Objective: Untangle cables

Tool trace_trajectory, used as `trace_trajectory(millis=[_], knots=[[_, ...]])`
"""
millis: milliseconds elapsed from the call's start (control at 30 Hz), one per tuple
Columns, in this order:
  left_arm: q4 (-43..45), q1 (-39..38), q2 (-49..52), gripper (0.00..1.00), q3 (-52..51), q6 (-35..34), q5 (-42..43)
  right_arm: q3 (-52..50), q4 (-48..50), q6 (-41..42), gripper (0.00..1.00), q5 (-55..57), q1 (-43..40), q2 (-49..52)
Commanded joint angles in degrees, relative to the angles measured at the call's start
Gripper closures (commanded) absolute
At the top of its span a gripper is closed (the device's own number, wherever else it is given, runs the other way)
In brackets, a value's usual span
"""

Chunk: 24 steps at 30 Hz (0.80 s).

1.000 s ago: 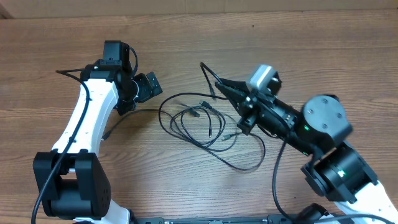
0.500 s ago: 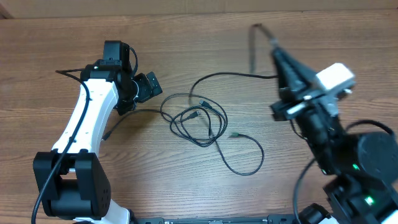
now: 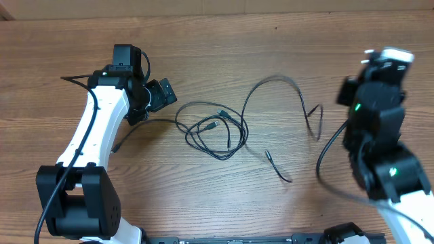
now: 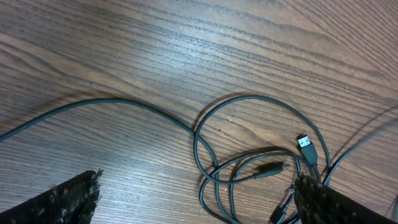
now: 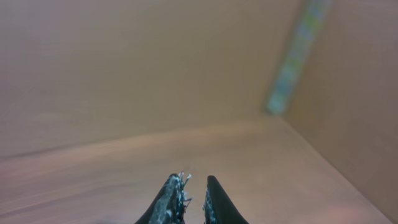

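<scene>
Table (image 3: 224,41): brown wood-grain top; everything here stands or lies on it.
Left arm (image 3: 95,129): white and black, at the table's left side, with its wrist turned toward the middle.
Left gripper (image 3: 159,96) (image 4: 198,180): jaws spread wide and holding nothing, just left of the loops.
Cables (image 3: 211,125) (image 4: 249,97): thin dark cords in loose overlapping loops at mid-table, with one tail trailing left under the left arm.
USB plug (image 3: 221,112) (image 4: 306,144): lies bare inside the loops.
Loose strand (image 3: 278,78): blurred, arcing rightward out of the bunch toward the right arm.
Right arm (image 3: 376,115): dark, at the right edge, apart from the loops.
Right gripper (image 5: 194,179): fingertips parted by only a slit, with nothing between them.
</scene>
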Motion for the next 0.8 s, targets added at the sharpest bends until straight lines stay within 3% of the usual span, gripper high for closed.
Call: trace_trajectory(millis=[0,67,167,367,433,567,767], knots=[[0.0,-0.1,0.6,0.01,-0.4,-0.7,-0.5,0.5,-2.5,10.5,0.89,-4.3,-8.3,3.0],[0.0,-0.1,0.6,0.01,-0.4,-0.7,-0.5,0.5,-5.0,13.0,0.89,-16.7,-12.7,5.3],[0.0,-0.1,0.6,0.01,-0.4,-0.7,-0.5,0.5,-8.3,12.9,0.81,-35.4,-16.6,8.5],[0.0,-0.1,0.6,0.00,-0.4,-0.7,-0.5,0.5,-16.1,5.1,0.44,-58.6,-16.2,15.2],[0.0,-0.1,0.6,0.00,-0.4,-0.7,-0.5,0.5,-18.6,1.9,0.37,-61.1,-14.8,17.0],[0.0,-0.1,0.6,0.01,-0.4,-0.7,-0.5,0.5,-21.8,-1.9,0.32,-60.8,-10.6,21.4],[0.0,-0.1,0.6,0.00,-0.4,-0.7,-0.5,0.5,-22.8,-2.9,0.23,-54.5,-5.6,28.5]])
